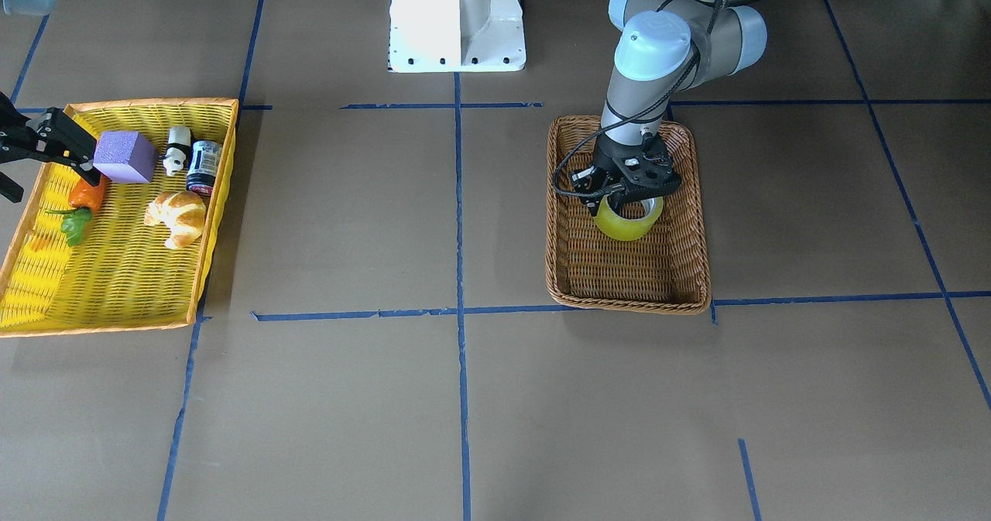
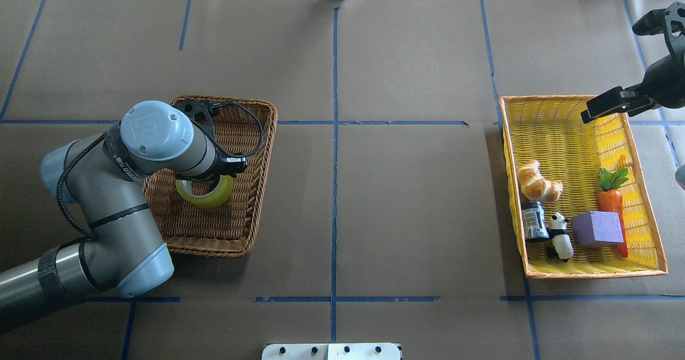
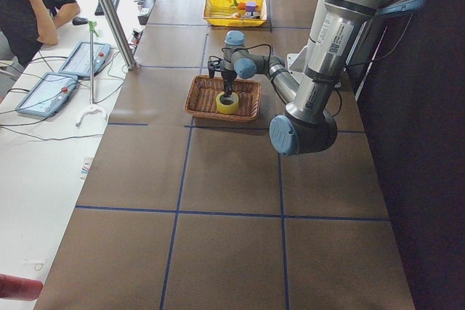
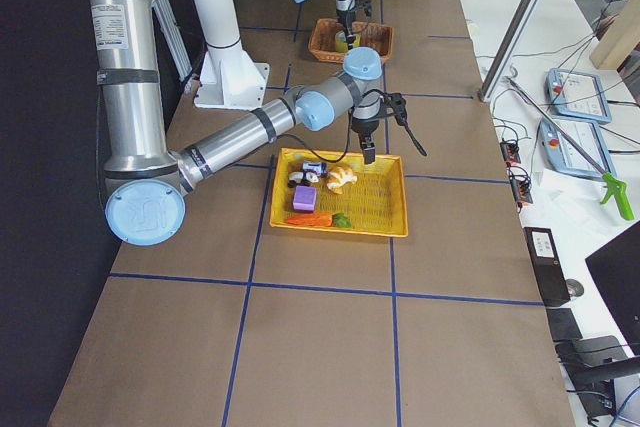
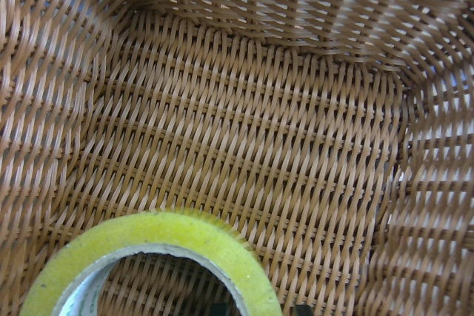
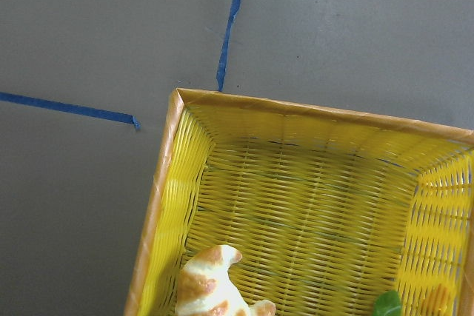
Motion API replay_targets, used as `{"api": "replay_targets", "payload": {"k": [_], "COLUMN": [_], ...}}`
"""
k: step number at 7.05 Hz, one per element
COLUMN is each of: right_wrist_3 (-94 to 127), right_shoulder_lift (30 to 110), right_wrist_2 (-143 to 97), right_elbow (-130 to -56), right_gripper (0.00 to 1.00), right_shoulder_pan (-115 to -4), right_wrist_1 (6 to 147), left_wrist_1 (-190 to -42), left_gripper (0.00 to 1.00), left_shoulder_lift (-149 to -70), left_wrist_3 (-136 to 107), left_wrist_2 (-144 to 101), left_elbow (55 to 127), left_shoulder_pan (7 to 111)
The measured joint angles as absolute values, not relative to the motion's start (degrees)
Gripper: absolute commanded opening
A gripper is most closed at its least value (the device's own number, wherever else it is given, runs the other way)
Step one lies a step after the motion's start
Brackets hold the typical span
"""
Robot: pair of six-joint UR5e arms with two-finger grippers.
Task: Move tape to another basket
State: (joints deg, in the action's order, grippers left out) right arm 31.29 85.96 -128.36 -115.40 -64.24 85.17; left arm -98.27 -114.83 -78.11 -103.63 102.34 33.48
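So the wide translucent yellow packing tape roll (image 1: 631, 227) rests flat right under the left claw (image 1: 623, 200), which looks pinched on the roll's wall, hole facing up, low inside the rectangular brown woven wicker basket (image 1: 627, 304).
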Motion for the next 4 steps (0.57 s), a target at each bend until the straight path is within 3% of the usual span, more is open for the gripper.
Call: {"api": "replay_targets", "payload": {"k": [2,4], "right_wrist_3": [31.19,28.04], "right_shoulder_lift": [86.07,86.08], "right_wrist_2": [-128.87,-129.91], "right_elbow": [-115.41,-115.34], "right_gripper": [1.00,1.00], "right_shoulder_pan": [-65.44,-68.57], "right_wrist_1": [85.64,90.11], "left_wrist_1": [-96.10,-84.59], "left_gripper": [1.00,1.00], "left_shoulder_lift": [-113.43,-109.90], "left_wrist_3": [-74.65,-58.83], "left_wrist_2": [-104.58,-107.10], "left_elbow": [109.12,119.01], "left_shoulder_pan": [37.57,43.74]}}
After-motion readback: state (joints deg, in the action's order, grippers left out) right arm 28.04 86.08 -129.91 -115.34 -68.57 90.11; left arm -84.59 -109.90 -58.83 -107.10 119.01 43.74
